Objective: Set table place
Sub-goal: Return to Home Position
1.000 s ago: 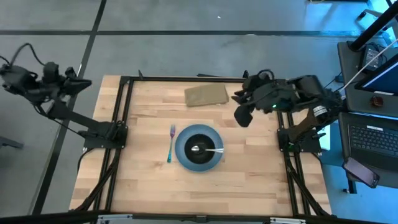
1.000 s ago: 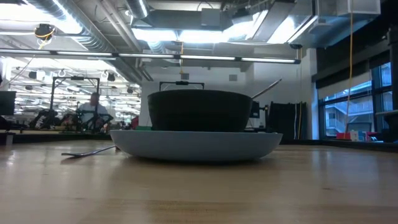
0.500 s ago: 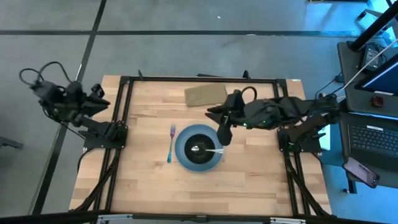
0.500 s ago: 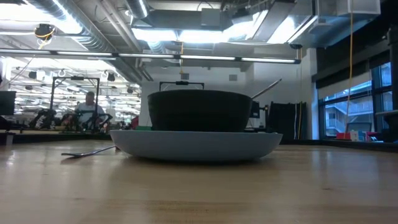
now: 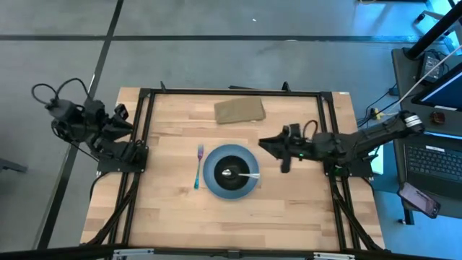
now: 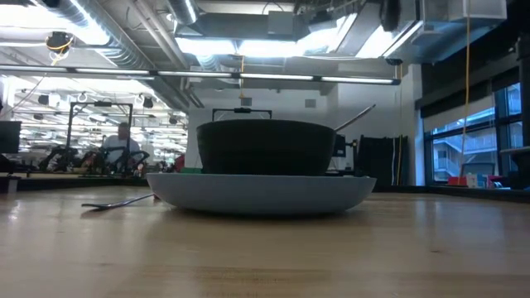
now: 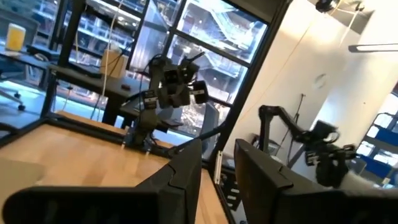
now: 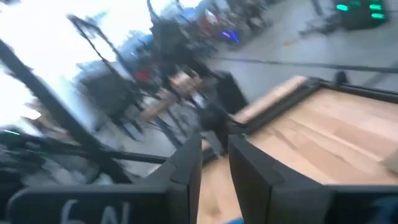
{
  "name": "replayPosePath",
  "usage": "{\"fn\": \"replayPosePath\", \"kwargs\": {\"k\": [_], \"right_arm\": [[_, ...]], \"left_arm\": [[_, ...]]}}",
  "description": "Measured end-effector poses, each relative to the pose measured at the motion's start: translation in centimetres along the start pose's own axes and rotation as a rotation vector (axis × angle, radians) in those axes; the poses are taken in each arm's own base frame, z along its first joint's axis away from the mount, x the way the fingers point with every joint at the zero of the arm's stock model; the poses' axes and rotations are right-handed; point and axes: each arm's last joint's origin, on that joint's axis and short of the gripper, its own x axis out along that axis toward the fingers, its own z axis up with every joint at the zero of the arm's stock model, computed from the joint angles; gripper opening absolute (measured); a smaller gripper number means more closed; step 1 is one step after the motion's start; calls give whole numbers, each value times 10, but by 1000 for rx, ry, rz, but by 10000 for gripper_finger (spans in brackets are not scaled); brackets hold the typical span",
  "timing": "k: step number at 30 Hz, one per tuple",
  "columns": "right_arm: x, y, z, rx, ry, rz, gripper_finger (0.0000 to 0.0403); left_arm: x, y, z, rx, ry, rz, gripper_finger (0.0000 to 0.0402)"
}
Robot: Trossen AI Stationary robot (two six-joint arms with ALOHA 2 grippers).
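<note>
Left claw (image 5: 119, 119): over the worktop's left edge, by the black frame, fingers slightly open, holding nothing.
Worktop (image 5: 289, 209): pale wood planks in a black frame; a tan pad (image 5: 240, 110) lies near the far edge.
Fork (image 5: 198, 167): flat, just left of the plate (image 5: 209, 180).
Bowl (image 5: 232, 160): black, on the plate; the spoon (image 5: 245, 174) lies inside, handle pointing right.
Right claw (image 5: 268, 144): above the worktop just right of the plate, slightly open, empty.
Room: a laptop (image 5: 433, 162) at far right; a person (image 6: 124, 142) shows far behind.

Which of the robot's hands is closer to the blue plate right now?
Right. The right hand is just off the plate's right edge; the left hand sits at the table's left edge, far from it.
</note>
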Motion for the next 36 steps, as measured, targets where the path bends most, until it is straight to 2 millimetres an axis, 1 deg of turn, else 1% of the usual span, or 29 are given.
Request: {"fn": "replayPosePath", "kwargs": {"k": [3,5,6,9,12,14,17,20,25,28,32,36], "right_arm": [[-19,-19,-15,34,-58,97,83],[-31,-33,-28,1,-73,134,83],[-37,-38,-31,-7,-98,155,83],[-54,-52,-37,7,-158,194,83],[-67,-65,-45,15,-169,201,83],[-74,-70,-46,23,-197,215,83],[-84,-81,-54,22,-189,212,83],[-94,-91,-60,35,-211,224,83],[-106,-104,-72,33,-199,267,83],[-108,-104,-74,37,-140,306,83],[-110,-105,-77,50,-77,350,83],[-111,-106,-80,47,-36,352,83]], "left_arm": [[8,2,-9,-23,21,3,93],[14,3,-16,-44,36,8,95],[17,3,-18,-56,28,4,96],[25,4,-25,-61,18,-18,98],[31,5,-31,-65,7,-33,100],[36,6,-37,-65,14,-29,100],[43,8,-47,-75,6,-32,96],[53,12,-61,-93,-1,-29,90],[64,16,-79,-98,-17,-35,81],[68,18,-85,-102,-49,-49,77],[75,23,-101,-102,-43,-56,70],[81,27,-119,-104,-58,-98,64]]}}
